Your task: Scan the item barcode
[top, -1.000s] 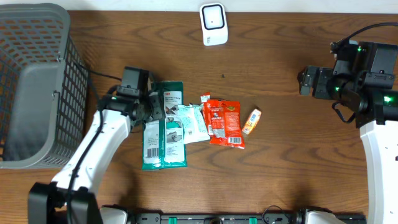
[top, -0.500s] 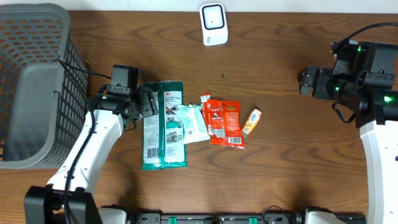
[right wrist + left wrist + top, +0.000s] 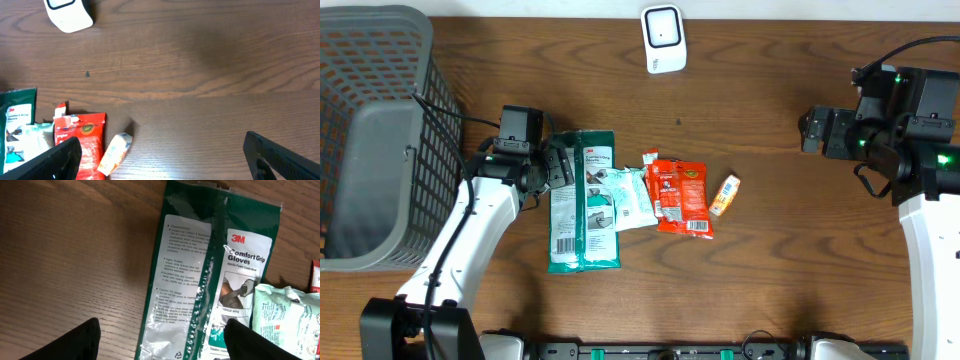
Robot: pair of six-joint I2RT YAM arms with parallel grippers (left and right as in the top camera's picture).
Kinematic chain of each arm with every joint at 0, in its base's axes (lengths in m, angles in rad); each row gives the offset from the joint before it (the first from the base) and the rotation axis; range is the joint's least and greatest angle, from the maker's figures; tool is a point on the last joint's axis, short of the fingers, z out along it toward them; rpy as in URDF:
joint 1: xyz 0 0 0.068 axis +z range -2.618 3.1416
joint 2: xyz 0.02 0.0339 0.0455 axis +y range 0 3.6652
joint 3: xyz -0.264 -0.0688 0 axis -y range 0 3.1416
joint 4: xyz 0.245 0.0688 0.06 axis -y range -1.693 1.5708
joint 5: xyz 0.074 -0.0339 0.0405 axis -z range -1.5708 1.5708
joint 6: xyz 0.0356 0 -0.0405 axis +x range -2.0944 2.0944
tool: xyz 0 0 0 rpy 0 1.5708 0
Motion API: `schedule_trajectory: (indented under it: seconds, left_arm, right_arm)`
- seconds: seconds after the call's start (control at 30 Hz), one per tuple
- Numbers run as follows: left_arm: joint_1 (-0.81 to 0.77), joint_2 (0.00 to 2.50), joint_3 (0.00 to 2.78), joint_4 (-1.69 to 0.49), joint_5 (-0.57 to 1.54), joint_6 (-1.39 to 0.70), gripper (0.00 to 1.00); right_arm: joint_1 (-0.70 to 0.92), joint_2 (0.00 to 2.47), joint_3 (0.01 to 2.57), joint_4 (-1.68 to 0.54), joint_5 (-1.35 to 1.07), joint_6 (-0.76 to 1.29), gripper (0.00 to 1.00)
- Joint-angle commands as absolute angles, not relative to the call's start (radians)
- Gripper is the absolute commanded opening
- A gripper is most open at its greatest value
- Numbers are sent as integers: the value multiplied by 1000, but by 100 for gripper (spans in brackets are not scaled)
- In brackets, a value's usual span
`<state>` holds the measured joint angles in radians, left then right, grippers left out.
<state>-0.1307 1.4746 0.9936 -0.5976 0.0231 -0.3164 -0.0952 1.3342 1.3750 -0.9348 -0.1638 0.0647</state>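
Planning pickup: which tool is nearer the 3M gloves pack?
Left. The left tool is at the 3M gloves pack's left edge, the right tool far to its right.

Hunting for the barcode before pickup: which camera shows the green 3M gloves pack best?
Overhead. In the left wrist view the gloves pack fills the frame close up with legible print, though I can't make out a barcode there. Overhead shows the whole pack with its barcode, but small, beside the left claw. Right wrist catches only a corner of it at the left edge.
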Motion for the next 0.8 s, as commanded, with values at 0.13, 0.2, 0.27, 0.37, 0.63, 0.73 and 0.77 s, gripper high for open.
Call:
schedule_trajectory:
  seconds: [0.13,0.2,0.27,0.37,0.63,0.73,0.77]
  left_arm:
    - [-127,1485,984,-597,10,-308,80]
    - [-127,1485,984,-598,10,-308,80]
    - [-127,1485,984,-597,10,-308,80]
    - [-127,1485,984,-597,10,-308,80]
    - [-127,1485,984,-595,10,-308,80]
    - [-127,1485,984,-592,10,-308,80]
    - [-128,1485,984,-592,10,-308,79]
  right_arm:
    - [-99,1327,1390,-936,-165,73,99]
    - [-99,1327,1390,-936,-165,74,99]
    - [-99,1327,1390,-936,-165,73,99]
    - [-99,1327,1390,-936,-165,73,99]
    - [-99,1327,1390,-936,-165,74,99]
    - [-99,1327,1390,-936,-168,74,99]
    - [-97,1327,1390,-943,-200,74,99]
